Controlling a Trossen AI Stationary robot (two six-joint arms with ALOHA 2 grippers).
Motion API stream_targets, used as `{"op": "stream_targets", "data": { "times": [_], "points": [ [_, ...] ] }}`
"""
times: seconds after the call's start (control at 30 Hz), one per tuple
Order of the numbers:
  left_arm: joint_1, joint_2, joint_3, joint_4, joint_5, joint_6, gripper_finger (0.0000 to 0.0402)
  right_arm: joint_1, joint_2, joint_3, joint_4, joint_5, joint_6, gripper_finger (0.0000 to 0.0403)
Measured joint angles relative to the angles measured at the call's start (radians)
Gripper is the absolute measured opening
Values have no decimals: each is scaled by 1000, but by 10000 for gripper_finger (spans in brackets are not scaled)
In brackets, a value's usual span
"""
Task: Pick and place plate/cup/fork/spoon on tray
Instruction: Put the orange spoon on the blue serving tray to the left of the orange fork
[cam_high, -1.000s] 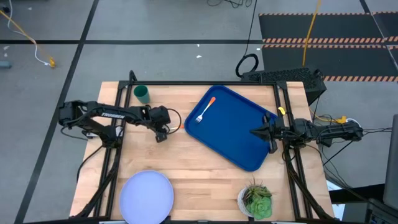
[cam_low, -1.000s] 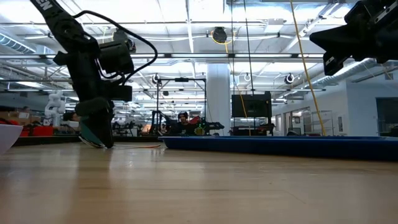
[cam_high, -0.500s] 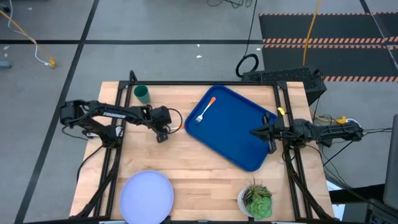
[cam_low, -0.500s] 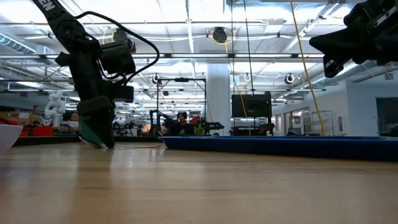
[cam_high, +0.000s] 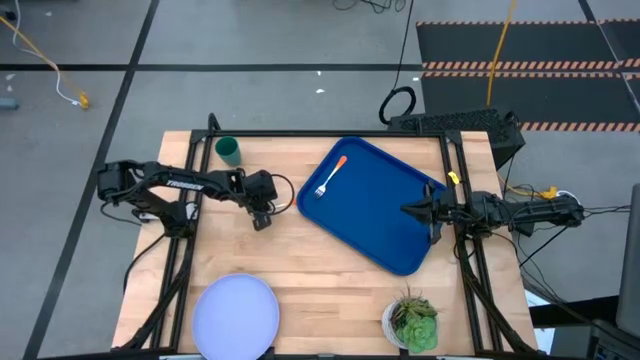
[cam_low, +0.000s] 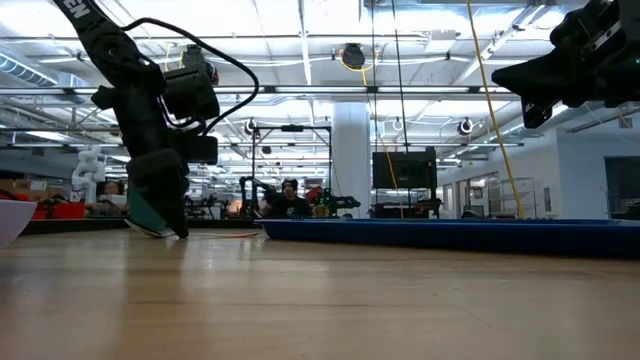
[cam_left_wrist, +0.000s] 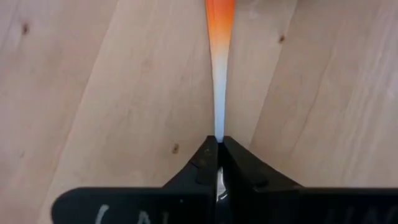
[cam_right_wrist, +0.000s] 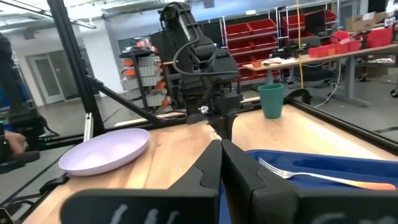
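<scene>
Orange-handled spoon (cam_left_wrist: 219, 62) clamped in left gripper (cam_left_wrist: 217, 149) tips, handle sticking fwd; right gripper (cam_high: 432, 213) closed, empty.

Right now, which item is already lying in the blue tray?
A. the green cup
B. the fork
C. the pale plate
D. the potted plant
B: the fork lies inside the blue tray, while the cup, plate and potted plant all stand on the wooden table.

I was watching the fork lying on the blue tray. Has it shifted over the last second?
No. The fork lies at the same spot near the far-left corner of the tray, still angled alike.
</scene>
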Motion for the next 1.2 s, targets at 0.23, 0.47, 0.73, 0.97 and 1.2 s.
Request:
{"op": "stream_targets", "data": {
  "times": [0.23, 0.47, 0.73, 0.97, 1.2],
  "points": [
    [-9, -41, 59, -135, 44, -80, 4, 0, 0, 0, 2, 1, -4, 0],
    [-32, -115, 151, -224, -17, -126, 3, 0, 0, 0, 43, 28, -46, 0],
    [-34, -116, 241, -33, -68, -273, 1, 0, 0, 0, 56, 28, -44, 0],
    [-63, -60, 293, 126, -93, -405, 1, 0, 0, 0, 99, 75, 3, 0],
    [-98, 111, 502, 124, -156, -384, 1, 0, 1, 0, 102, 74, -102, 0]
  ]
}}
